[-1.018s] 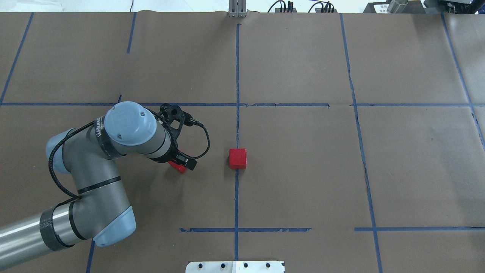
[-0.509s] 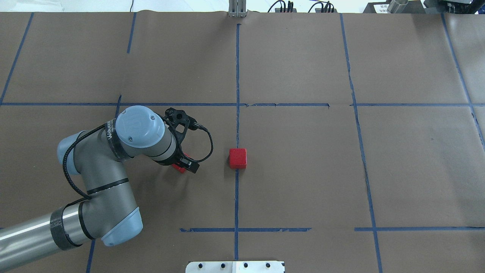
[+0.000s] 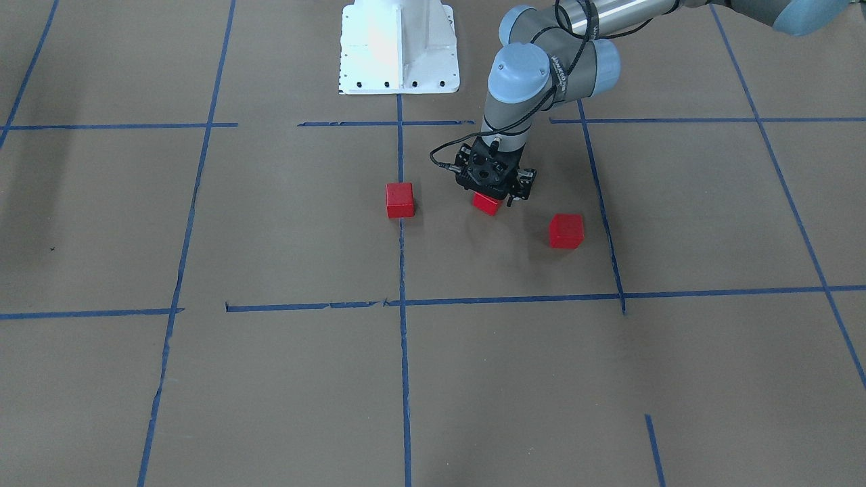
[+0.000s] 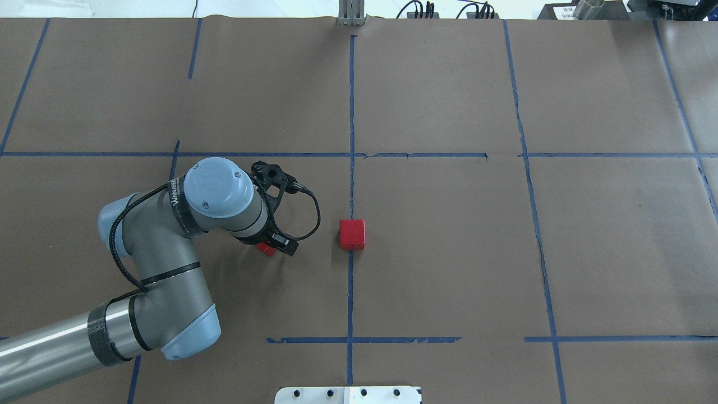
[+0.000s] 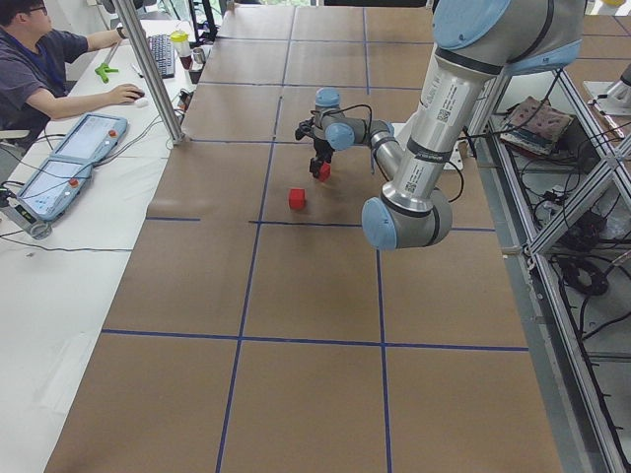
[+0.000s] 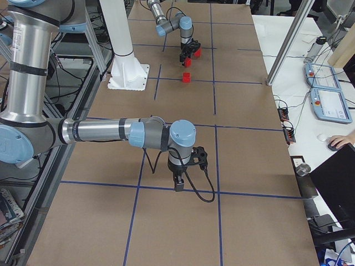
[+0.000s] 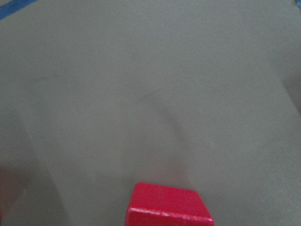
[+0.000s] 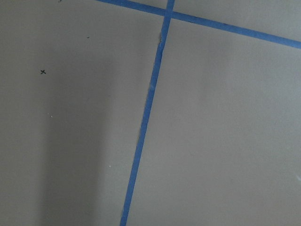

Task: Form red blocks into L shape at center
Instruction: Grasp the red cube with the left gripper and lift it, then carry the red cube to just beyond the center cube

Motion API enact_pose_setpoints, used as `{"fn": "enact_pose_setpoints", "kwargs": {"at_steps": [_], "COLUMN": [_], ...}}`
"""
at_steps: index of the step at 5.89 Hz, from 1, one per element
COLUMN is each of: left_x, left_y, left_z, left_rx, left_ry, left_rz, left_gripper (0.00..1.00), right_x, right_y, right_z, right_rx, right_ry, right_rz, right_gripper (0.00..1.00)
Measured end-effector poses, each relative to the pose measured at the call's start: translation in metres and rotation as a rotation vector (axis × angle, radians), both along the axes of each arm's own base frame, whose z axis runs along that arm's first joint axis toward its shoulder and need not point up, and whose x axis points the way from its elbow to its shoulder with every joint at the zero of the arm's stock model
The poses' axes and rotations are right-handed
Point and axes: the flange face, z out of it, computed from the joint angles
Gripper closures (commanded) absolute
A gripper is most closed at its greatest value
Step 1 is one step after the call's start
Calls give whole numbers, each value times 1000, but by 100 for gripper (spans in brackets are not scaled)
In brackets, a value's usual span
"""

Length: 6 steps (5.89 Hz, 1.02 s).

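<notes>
Three small, matte, bright-red cubes are being shown on the brown-paper desk (image 3: 270, 223). One block (image 3: 485, 204) is being closed on by the left end effector (image 3: 490, 198), between the other two. The middle block (image 3: 399, 200) is being borne by the blue tape line (image 3: 402, 270) at the center, and the third block (image 3: 565, 230) is lying apart. Whether the right end effector (image 6: 178, 183) is apart or together cannot be told.

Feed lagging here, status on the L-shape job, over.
Left end effector closing on red block. Right end effector away, state unreadable. Centre block sits on blue tape line; third block loose. Nothing between targeted and centre blocks.
</notes>
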Motion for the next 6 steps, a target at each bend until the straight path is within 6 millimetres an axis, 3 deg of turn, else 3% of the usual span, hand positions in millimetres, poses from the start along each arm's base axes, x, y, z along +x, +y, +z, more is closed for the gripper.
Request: {"fn": "enact_pose_setpoints", "kwargs": {"at_steps": [1,2,4,6], "left_x": [2,2,-4,-10], "left_y": [-1,-1,-8,-24], "left_z": [1,1,-10,-29], "left_rx": [0,0,-1,-93], "left_ry": [-2,-3,9,20], "left_rz": [2,3,-13,-122], "left_gripper": [49,61,72,74], "right_x": [0,0,0,0], "right_y": [0,0,0,0], "right_z": [0,1,0,0], "right_rx": [-1,-2,-2,-1], "right_ry": [0,0,-1,-1], "right_rz": [0,0,2,2], "right_gripper": [1,1,1,1]}}
